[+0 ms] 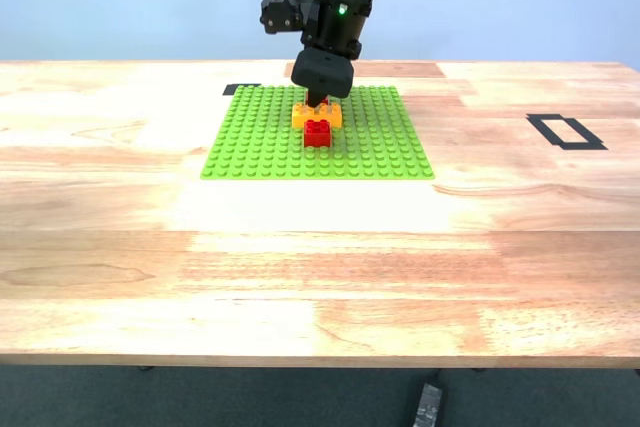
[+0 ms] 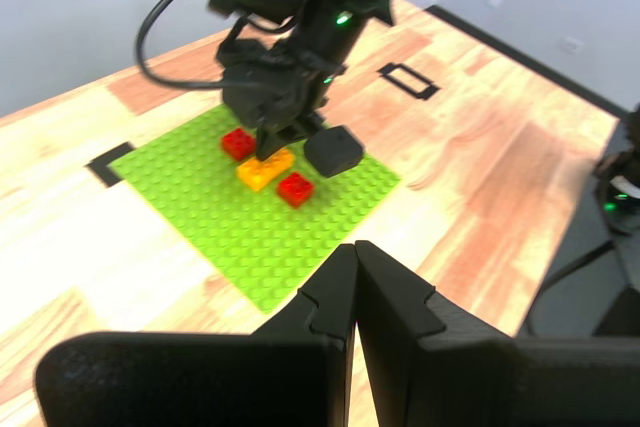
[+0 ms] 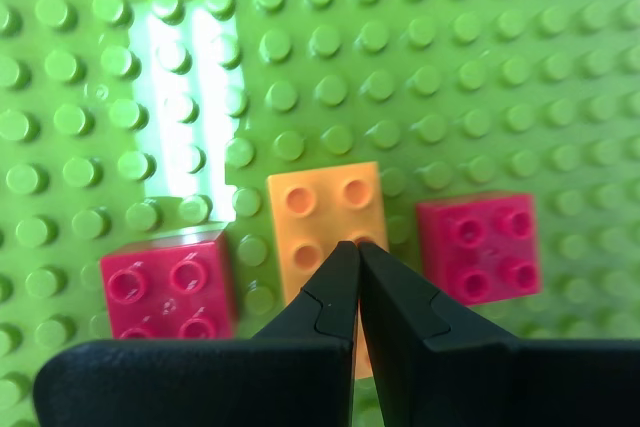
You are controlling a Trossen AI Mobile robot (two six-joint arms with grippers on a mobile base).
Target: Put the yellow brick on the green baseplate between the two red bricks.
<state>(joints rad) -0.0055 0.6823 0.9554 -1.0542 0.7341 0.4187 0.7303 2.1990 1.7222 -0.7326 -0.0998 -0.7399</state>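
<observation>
- Pressing down from above, my second gripper (image 3: 356, 244) is standing with its two black fingers clenched tip to tip, grasping nothing, and the tips are resting over the middle of the yellow brick (image 3: 327, 232).
- Seen in the exterior view, the second arm is reaching down from the top of the picture, near vertical, with its wrist block hanging just over the bricks and a green light glowing on the arm above.
- My first gripper (image 2: 356, 247) is hovering well apart from the bricks, also clenched and empty, looking across the plate at the other arm.
- Lying flat and seated on the studs of the green baseplate (image 1: 260, 142), the yellow brick (image 1: 317, 115) is sitting near the plate's middle.
- In the exterior view its long axis is running from that view's left to its right, with its studs facing up.
- One red brick (image 3: 171, 283) is standing beside one long side of the yellow brick, and the other red brick (image 3: 479, 245) is standing beside the opposite long side, each with a narrow strip of green showing between in the second wrist view.
- In the exterior view the nearer red brick (image 1: 318, 133) is showing just in front of the yellow one, while the farther one is hiding behind the gripper.
- Around all this the baseplate is lying flat on the wooden tabletop (image 1: 320, 277).
</observation>
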